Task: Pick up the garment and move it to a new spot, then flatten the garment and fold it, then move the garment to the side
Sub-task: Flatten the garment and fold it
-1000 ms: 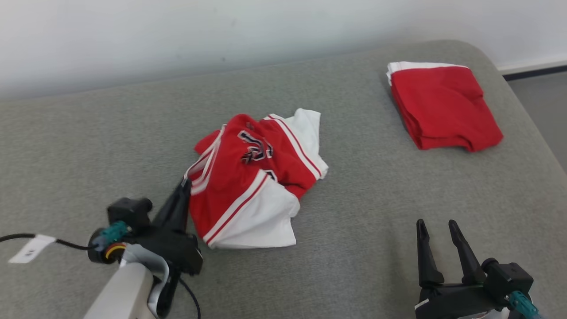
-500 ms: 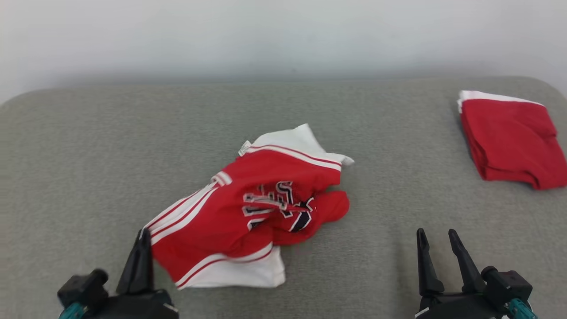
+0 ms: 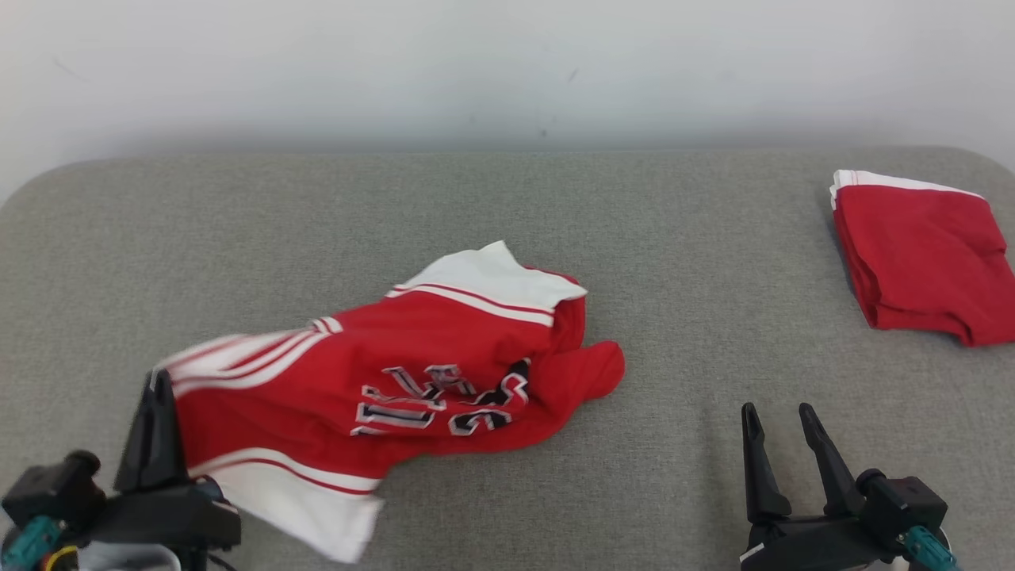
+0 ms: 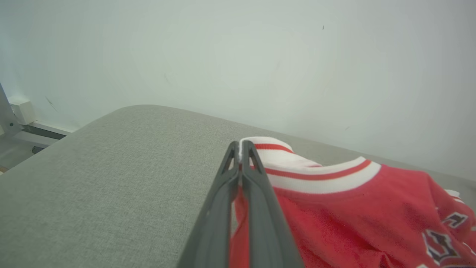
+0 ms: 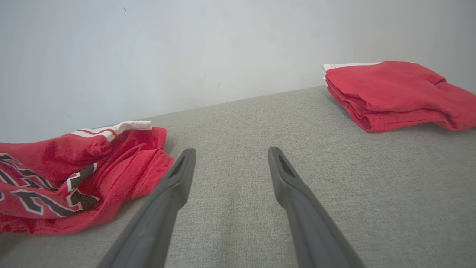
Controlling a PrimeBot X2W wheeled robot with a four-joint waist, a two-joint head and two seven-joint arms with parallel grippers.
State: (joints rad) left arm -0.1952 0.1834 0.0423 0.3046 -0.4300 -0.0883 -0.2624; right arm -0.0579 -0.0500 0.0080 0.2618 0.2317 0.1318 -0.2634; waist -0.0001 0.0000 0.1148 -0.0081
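Relocation step: left end effector (image 3: 158, 381) pinches crumpled red-and-white jersey garment (image 3: 412, 373) by its striped edge; right end effector (image 3: 775, 411), right of it, spread. Next, likely: release, then flatten.

The left gripper (image 3: 162, 381) sat low at the near left, its two dark fingers pressed together on the red jersey's (image 3: 444, 349) striped edge, apparently raised slightly. The right gripper (image 3: 778, 411) hovered at the near right, fingers spread apart, pointing forward, empty.
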